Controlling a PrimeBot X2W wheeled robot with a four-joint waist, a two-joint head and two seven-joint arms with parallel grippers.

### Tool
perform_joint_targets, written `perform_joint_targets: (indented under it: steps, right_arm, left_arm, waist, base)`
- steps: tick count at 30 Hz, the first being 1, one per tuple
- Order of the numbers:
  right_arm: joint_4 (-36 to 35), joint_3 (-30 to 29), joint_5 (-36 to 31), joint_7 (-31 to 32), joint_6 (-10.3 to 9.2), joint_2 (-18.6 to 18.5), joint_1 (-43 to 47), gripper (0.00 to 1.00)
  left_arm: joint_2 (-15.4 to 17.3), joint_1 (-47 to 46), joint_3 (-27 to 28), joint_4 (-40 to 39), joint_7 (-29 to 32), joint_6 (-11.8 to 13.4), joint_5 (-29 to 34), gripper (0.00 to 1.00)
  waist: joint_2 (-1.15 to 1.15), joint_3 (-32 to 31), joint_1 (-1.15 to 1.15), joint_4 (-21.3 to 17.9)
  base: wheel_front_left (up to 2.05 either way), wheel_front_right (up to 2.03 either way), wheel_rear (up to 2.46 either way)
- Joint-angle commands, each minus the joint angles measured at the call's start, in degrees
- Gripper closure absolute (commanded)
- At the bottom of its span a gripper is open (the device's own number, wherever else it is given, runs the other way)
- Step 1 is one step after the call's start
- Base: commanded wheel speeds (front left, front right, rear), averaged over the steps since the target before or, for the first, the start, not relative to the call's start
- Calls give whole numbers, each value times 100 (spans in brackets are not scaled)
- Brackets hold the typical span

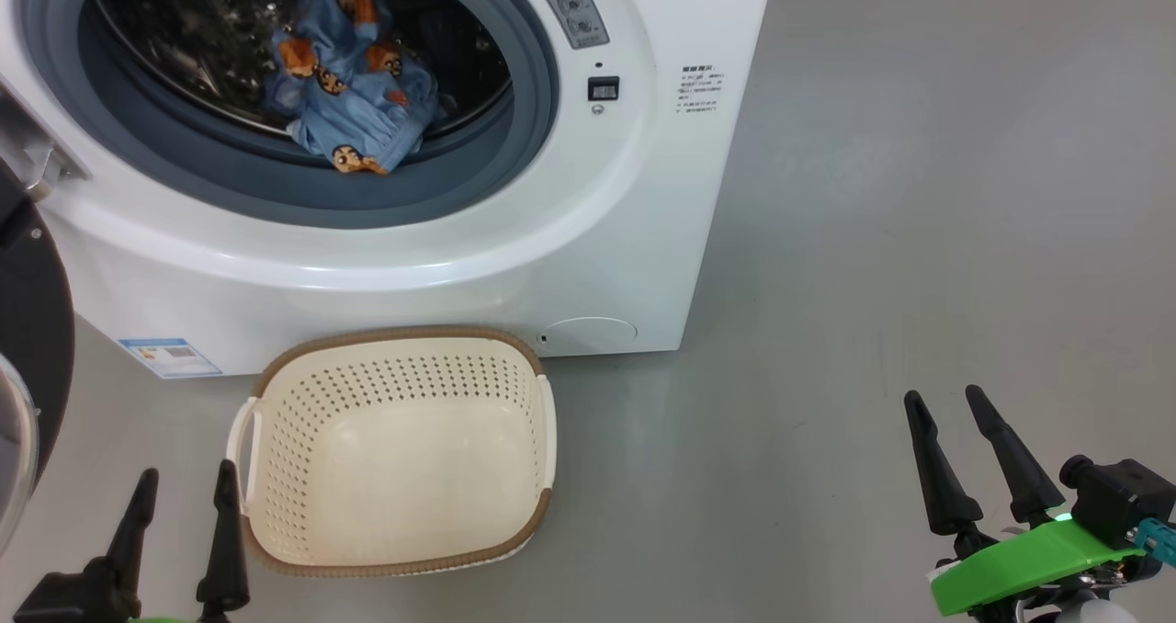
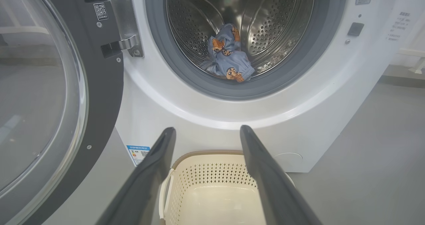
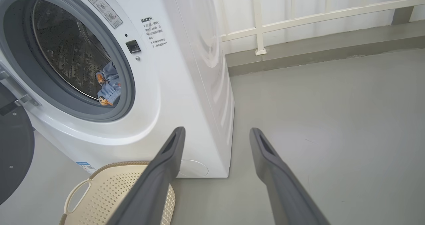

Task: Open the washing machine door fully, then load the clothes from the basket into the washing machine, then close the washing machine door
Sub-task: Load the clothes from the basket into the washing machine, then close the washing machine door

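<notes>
The white washing machine (image 1: 588,237) stands with its door (image 2: 43,95) swung wide to the left, black ring and glass bowl facing out. The clothes (image 1: 354,81), a light blue bundle with orange-brown faces, lie in the steel drum just behind the gasket; the same clothes (image 2: 227,57) appear in the left wrist view and again (image 3: 108,85) in the right wrist view. The cream basket (image 1: 395,522) sits empty on the floor before the machine. My left gripper (image 1: 184,481) hangs open just left of the basket. My right gripper (image 1: 946,402) is open far to the right, over bare floor.
Grey floor (image 1: 919,191) stretches to the right of the machine. A white railing (image 3: 298,19) and a low kerb run along the wall behind. The open door (image 1: 28,329) juts out at the left edge, close to my left arm.
</notes>
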Motion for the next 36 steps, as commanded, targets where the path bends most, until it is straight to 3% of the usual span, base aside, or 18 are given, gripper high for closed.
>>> perform_joint_targets:
  steps: [1,17,36]
  right_arm:
    - [-146,100,23,-27,9,-92,95,0]
    - [-203,115,-18,-27,9,-115,133,0]
    - [-233,548,10,-27,9,-361,-26,0]
  left_arm:
    - [59,-6,225,-180,-36,-9,65,0]
    - [-47,77,290,-334,-36,-9,71,0]
    - [-136,302,460,-378,-36,42,-194,0]
  waist:
    - [0,-10,0,7]
    - [0,-100,0,272]
    - [0,-319,0,1527]
  base:
    - [0,0,0]
    - [0,0,0]
    - [0,0,0]
